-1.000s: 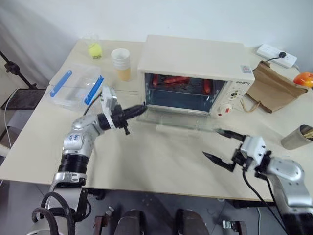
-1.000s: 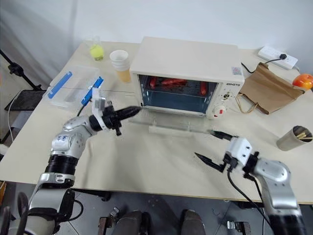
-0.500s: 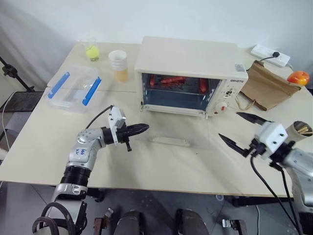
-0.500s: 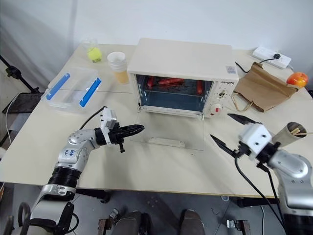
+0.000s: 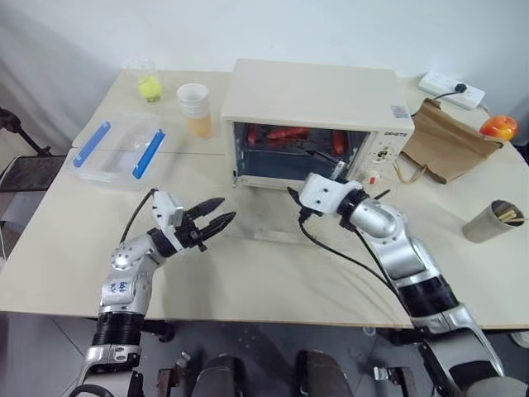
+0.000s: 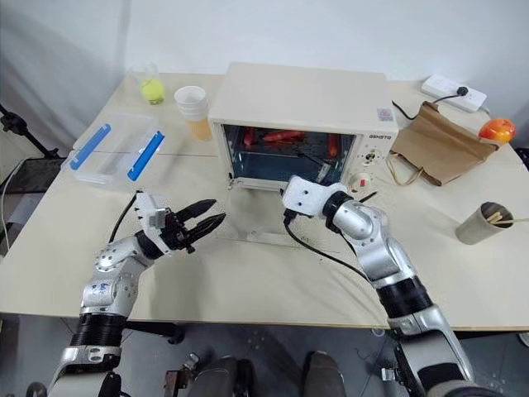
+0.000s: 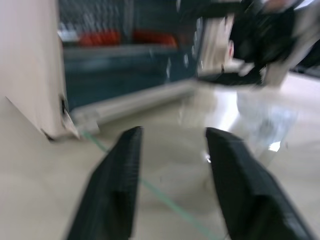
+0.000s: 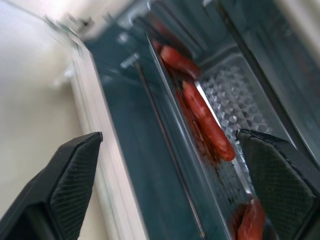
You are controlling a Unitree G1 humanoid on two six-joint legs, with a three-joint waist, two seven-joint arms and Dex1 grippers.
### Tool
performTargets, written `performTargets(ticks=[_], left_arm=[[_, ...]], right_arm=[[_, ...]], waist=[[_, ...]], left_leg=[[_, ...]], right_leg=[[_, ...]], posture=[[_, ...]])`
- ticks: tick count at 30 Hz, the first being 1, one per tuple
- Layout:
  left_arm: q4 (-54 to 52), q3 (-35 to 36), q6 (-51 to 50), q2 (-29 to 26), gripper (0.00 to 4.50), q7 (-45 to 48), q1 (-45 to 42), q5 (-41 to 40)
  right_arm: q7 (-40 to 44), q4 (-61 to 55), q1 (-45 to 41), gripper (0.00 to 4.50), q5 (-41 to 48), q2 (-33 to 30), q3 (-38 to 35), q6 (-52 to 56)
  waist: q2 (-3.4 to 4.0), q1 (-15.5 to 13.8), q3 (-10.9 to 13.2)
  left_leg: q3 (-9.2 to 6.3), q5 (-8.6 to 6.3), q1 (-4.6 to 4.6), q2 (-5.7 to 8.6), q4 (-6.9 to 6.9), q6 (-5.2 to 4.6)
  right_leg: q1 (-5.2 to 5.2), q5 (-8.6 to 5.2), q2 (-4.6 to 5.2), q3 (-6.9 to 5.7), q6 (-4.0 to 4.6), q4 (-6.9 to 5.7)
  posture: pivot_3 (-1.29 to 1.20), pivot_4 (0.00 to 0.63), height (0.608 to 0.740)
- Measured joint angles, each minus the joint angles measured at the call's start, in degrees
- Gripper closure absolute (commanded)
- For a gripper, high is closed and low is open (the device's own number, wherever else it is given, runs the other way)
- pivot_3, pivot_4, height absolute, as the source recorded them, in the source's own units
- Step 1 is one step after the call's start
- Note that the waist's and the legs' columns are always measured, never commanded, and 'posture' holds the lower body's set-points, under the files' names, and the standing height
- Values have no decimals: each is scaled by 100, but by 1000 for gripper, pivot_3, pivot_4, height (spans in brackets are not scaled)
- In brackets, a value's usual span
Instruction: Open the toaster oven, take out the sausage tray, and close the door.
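The right pincer (image 8: 170, 190) has swung, spread wide, to the sausage tray (image 8: 227, 112).

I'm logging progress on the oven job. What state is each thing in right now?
toaster oven: open, tray inside.
door: folded down flat on the table.
sausage tray: inside, sausages on it, not gripped.
left gripper: fingers open, empty.
right gripper: fingers open at the oven mouth.
clear box: lid off.

One toaster oven (image 5: 314, 99) — three sausages on one sausage tray (image 8: 235, 100). One clear box (image 5: 116, 149), one paper bag (image 5: 446, 141), one power strip (image 5: 451, 89) — two grippers, left (image 5: 216, 212) and right (image 5: 310, 174).
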State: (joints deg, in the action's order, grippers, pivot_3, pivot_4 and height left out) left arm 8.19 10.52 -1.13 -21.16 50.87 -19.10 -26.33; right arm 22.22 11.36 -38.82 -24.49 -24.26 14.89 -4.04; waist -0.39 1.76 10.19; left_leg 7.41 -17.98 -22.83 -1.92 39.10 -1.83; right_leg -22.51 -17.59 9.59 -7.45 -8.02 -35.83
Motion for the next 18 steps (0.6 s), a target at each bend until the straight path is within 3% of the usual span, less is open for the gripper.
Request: performTargets(ticks=[4,9,15,18], left_arm=[[-343,257,32,-7,45,-197,198,-160],[-852,399,-273,-102,45,-404,391,-372],[-981,426,-460,-140,45,-522,385,-488],[-990,422,-504,-140,0,-542,357,-507]], right_arm=[[-371,743,-324,0,-325,52,181,-190],[-1029,1789,-1269,0,-950,269,523,-259],[-1440,2769,-1693,0,-1085,484,642,-319],[-1508,3027,-1734,822,-1097,491,676,-321]], waist=[[0,6,0],[1,86,0],[1,124,0],[1,139,0]], left_leg=[[-4,0,-8,1,0,0],[-6,4,-10,-5,-2,5],[-18,4,-18,0,-3,5],[-18,4,-19,0,-2,5]], right_leg=[[-2,0,0,-3,0,3],[-7,-1,-2,-6,2,-1],[-6,-1,-2,-11,2,-1],[-6,-1,-3,-12,2,-1]], posture=[[0,150,740],[0,150,740],[0,150,740],[0,150,740]])
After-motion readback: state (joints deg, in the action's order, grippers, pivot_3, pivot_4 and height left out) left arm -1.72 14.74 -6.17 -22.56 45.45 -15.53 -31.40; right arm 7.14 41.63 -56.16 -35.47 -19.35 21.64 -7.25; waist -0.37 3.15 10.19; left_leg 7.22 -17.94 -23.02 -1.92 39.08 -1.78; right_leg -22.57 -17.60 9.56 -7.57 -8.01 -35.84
